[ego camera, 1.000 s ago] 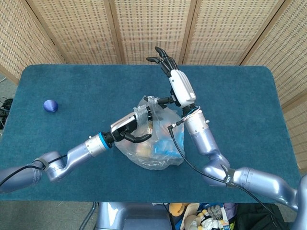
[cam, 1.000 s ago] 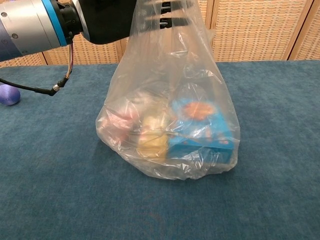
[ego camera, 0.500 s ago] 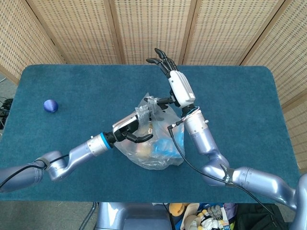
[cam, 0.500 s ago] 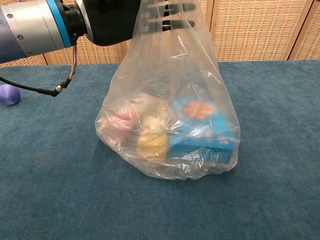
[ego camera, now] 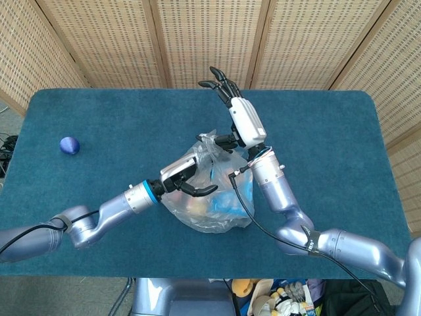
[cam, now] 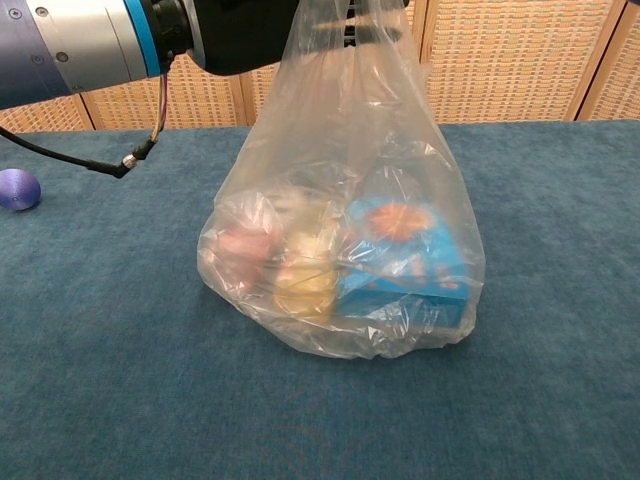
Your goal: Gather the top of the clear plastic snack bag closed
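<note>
Two hands meet at the top of a clear plastic bag (ego camera: 210, 191) that stands near the middle of a blue table (ego camera: 99, 118). The bag's base rests on the cloth while its upper part is drawn up into a narrowing neck — in the chest view the plastic (cam: 340, 220) rises out of the top of the frame. Inside it sit a blue snack box (cam: 405, 260) with an orange picture on its face, a yellowish packet (cam: 305, 280) just beside the box, and a pinkish item (cam: 245, 245) further left.

From the head view, the left hand (ego camera: 184, 176) reaches in from the lower left and is pressed against the gathered plastic, dark fingers (ego camera: 200, 189) mostly open against the side of the bag; it does not grasp the bag top. The right hand (ego camera: 240, 122) comes from the lower right and stands over the far side of the bag. Its long fingers (ego camera: 220, 82) point away toward the screen (ego camera: 210, 39) behind the table, spread and holding nothing, while its thumb (ego camera: 223, 139) touches the bag's upper edge — whether plastic is pinched there cannot be told.

Well apart from everything else, a small purple ball (ego camera: 70, 145) lies near the table's left edge.
</note>
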Tool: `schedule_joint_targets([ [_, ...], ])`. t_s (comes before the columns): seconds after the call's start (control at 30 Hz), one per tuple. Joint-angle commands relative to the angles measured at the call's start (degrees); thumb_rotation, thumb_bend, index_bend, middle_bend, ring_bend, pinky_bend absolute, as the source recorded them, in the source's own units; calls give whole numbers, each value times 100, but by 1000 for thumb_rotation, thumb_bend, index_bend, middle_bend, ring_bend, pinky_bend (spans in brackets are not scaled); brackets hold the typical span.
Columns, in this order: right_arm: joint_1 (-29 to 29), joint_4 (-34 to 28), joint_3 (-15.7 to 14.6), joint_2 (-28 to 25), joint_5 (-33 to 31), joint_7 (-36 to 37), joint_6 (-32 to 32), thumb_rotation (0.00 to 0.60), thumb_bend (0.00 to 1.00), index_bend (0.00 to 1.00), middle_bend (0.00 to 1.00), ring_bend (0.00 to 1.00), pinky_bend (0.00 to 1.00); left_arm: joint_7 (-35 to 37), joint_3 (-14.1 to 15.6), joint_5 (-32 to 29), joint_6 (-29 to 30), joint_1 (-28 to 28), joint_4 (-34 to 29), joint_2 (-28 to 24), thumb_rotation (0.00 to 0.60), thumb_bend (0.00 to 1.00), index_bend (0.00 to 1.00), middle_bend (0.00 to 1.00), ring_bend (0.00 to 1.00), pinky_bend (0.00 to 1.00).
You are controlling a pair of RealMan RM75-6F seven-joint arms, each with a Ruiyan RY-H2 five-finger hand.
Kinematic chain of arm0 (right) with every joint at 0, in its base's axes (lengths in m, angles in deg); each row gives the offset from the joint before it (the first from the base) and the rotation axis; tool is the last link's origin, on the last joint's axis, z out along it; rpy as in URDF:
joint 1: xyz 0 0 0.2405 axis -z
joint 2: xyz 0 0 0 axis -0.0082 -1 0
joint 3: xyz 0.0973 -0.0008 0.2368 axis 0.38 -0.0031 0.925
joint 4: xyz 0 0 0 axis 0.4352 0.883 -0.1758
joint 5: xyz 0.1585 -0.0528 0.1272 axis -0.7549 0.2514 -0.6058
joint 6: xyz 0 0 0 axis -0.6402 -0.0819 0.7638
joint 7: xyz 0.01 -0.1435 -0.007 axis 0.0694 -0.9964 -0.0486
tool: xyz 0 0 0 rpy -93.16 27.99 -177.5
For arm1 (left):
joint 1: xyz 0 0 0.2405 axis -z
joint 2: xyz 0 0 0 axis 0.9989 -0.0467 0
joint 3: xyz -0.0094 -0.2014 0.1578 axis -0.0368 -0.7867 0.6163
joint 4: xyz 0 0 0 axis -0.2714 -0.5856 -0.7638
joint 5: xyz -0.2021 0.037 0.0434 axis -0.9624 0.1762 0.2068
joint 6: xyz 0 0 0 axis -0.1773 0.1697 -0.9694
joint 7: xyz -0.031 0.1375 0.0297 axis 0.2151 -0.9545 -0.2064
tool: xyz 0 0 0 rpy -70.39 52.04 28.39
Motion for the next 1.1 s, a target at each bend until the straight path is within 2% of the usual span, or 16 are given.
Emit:
schedule_joint_targets([
  [0.03,6,-1,3,-9,-6,-1,-3,600,0,176,20,0,0,-116,-36,-107,-76,1,-18,18,552,398,0,0,0,21],
  [0.4,27,-5,17,-49,-81,-18,7,600,0,175,20,0,0,-58,73,-57,-22,-131,97,27,552,398,0,0,0,23],
  [1.1,17,-63,-19,-40,-8,-12,5,600,0,175,20,0,0,-585,-180,-172,-255,65,10,2,552,398,15,0,0,28],
])
